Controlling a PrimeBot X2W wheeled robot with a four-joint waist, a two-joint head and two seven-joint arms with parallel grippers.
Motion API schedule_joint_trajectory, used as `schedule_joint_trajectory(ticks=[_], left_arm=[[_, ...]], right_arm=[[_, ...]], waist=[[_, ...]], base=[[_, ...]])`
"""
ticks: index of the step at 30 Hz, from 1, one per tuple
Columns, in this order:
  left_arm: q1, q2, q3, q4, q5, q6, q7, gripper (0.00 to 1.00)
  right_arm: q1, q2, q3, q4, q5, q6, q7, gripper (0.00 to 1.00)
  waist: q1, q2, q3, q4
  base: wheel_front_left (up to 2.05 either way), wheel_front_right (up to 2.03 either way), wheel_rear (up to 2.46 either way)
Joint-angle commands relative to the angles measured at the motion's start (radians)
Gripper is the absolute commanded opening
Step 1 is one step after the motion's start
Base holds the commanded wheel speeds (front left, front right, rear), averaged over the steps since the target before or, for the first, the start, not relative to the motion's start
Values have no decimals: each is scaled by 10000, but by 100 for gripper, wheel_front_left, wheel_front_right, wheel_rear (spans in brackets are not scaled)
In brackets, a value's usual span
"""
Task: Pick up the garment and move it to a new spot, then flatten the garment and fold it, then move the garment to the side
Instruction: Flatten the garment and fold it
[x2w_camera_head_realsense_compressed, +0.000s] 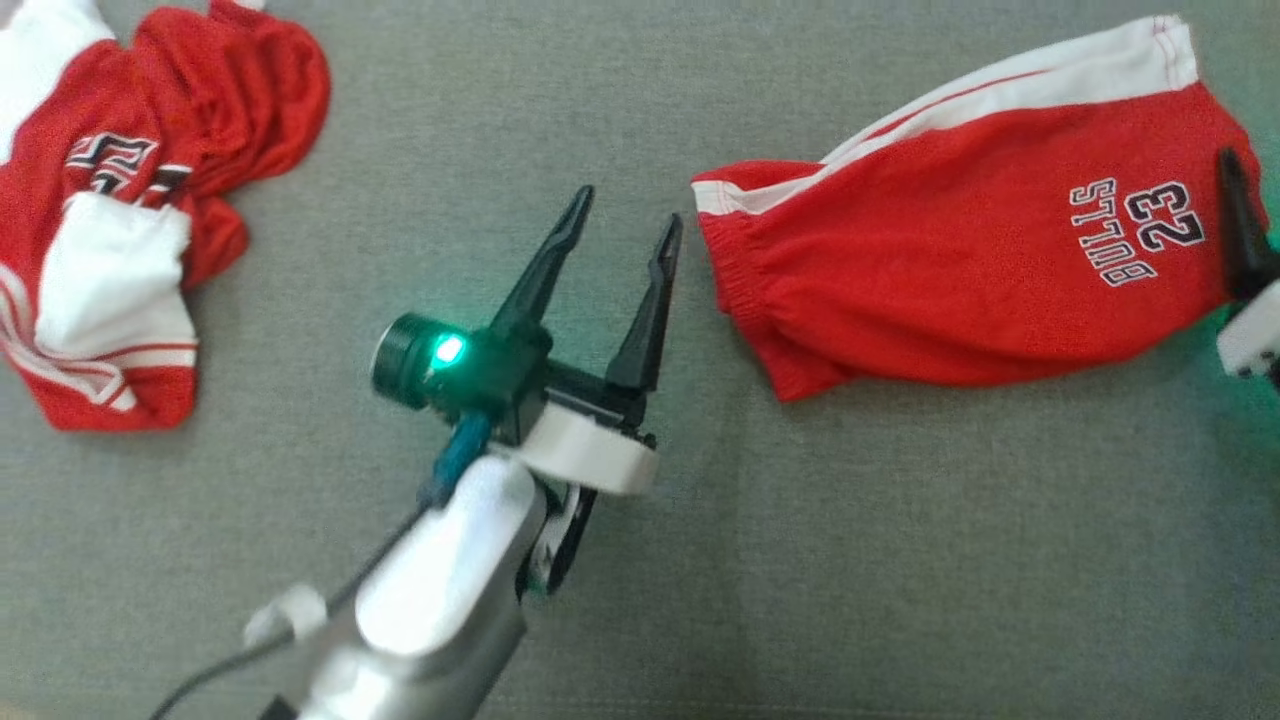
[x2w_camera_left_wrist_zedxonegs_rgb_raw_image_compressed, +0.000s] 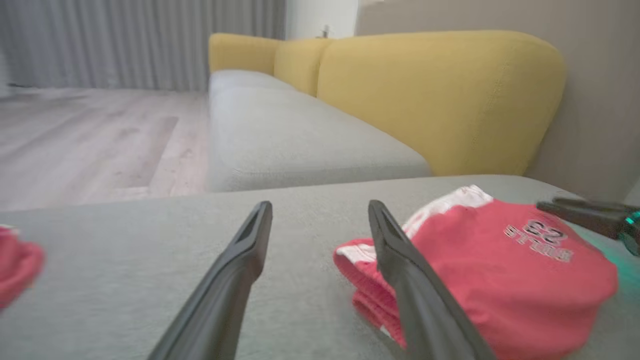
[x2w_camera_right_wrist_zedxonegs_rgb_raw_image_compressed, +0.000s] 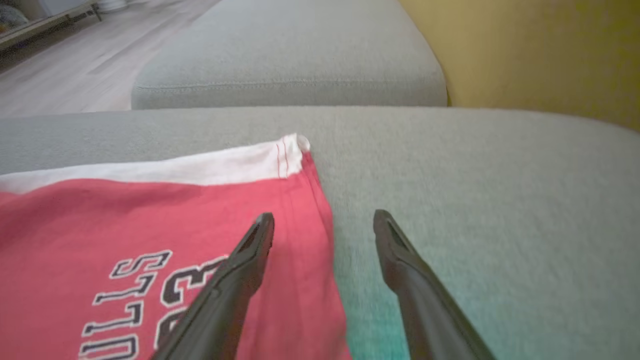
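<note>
A pair of red shorts (x2w_camera_head_realsense_compressed: 960, 260) with a white side stripe and "BULLS 23" print lies folded on the grey cushion (x2w_camera_head_realsense_compressed: 700, 560) at the right. My left gripper (x2w_camera_head_realsense_compressed: 630, 215) hovers open just left of the waistband, holding nothing; the left wrist view has its fingers (x2w_camera_left_wrist_zedxonegs_rgb_raw_image_compressed: 250, 250) over bare cushion with the shorts (x2w_camera_left_wrist_zedxonegs_rgb_raw_image_compressed: 480, 280) to their right. My right gripper (x2w_camera_right_wrist_zedxonegs_rgb_raw_image_compressed: 324, 220) is open at the shorts' hem edge (x2w_camera_right_wrist_zedxonegs_rgb_raw_image_compressed: 305, 210), one finger over red cloth, the other over cushion. In the head view one right finger (x2w_camera_head_realsense_compressed: 1238, 215) shows at the frame's right edge.
A crumpled red and white jersey (x2w_camera_head_realsense_compressed: 120, 200) lies at the upper left of the cushion. Beyond the cushion stand a grey sofa seat (x2w_camera_left_wrist_zedxonegs_rgb_raw_image_compressed: 280, 135) with yellow backrests (x2w_camera_left_wrist_zedxonegs_rgb_raw_image_compressed: 440, 95), and a wooden floor (x2w_camera_left_wrist_zedxonegs_rgb_raw_image_compressed: 90, 135) to the left.
</note>
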Motion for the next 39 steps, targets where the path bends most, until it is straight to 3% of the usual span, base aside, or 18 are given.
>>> schedule_joint_trajectory(ticks=[1,5,10,12,16,22,32,39], left_arm=[[411,171,668,-1050,600,524,-101,100],[1700,60,1239,-2776,1462,1095,-108,100],[2550,-53,1486,-3752,2013,1145,-110,100],[2743,-96,1581,-3963,2189,1072,-110,100],[2931,-160,1852,-4136,2401,943,-111,100],[3143,-203,2148,-4126,2652,691,-111,100],[3242,-242,2346,-3964,2844,344,-112,100],[3298,-255,2441,-3767,2879,207,-112,100]], right_arm=[[206,-434,78,-127,546,-7,177,100],[360,-724,76,137,1333,-7,538,100],[407,-957,146,517,2009,-7,1154,100],[420,-987,189,629,2354,-7,1399,0],[380,-920,77,665,2925,-7,1186,0],[644,-842,75,807,3047,-7,549,0],[1550,-1561,-449,891,3230,-7,-112,0],[1315,-1213,-294,-813,3417,-7,-442,0]], waist=[[2,0,-172,252],[2,0,-194,634],[2,0,-148,1011],[2,0,-157,1147],[2,0,-309,1149],[2,0,-766,536],[2,0,-959,-223],[2,0,-1200,-430]], base=[[0,0,0],[0,0,0],[0,0,0],[0,0,0],[0,0,0],[0,0,0],[0,0,0],[0,0,0]])
